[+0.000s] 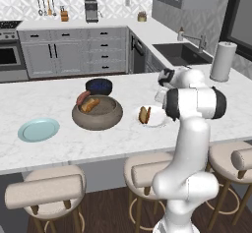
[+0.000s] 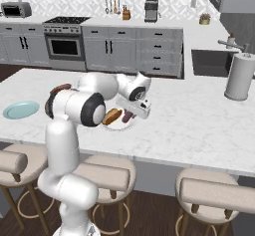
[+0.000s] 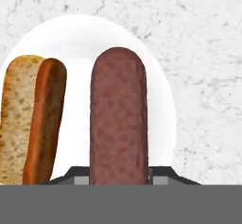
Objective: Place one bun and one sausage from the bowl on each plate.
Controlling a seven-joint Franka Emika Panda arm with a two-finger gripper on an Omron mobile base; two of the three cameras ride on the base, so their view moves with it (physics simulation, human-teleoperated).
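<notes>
Sausage [image 3: 118,116], dark reddish-brown, runs up the middle of the hand view from between the end effector [image 3: 118,176] tips; its lower end is cut off by the finger bases, so the actual contact is hard to see, but the two dark tips sit tight on either side of it, pinching it. It lies over the white plate [image 3: 80,34].

Bun [image 3: 30,119] on the same plate, just left of the sausage in the hand view: pale crumb side and a browner crust edge; its left side runs out of the picture.

Left base view: white plate [image 1: 156,120] on the marble surface [image 1: 69,141], bun [image 1: 144,114] on its left part. The arm's forearm covers the plate's right edge and part of the end effector. Grey-brown bowl [image 1: 98,113] stands well to the plate's left, with a bun and a sausage in it, too small to separate cleanly. Dark blue bowl [image 1: 99,85] just behind it. Teal plate [image 1: 39,129] farther left, apart from the bowl.

Right base view: end effector [image 2: 130,115] low over the white plate [image 2: 119,126], sausage [image 2: 128,116] dark beneath it, bun [image 2: 112,115] beside. The arm's shoulder hides most of the grey-brown bowl. Teal plate [image 2: 21,109] at far left.
</notes>
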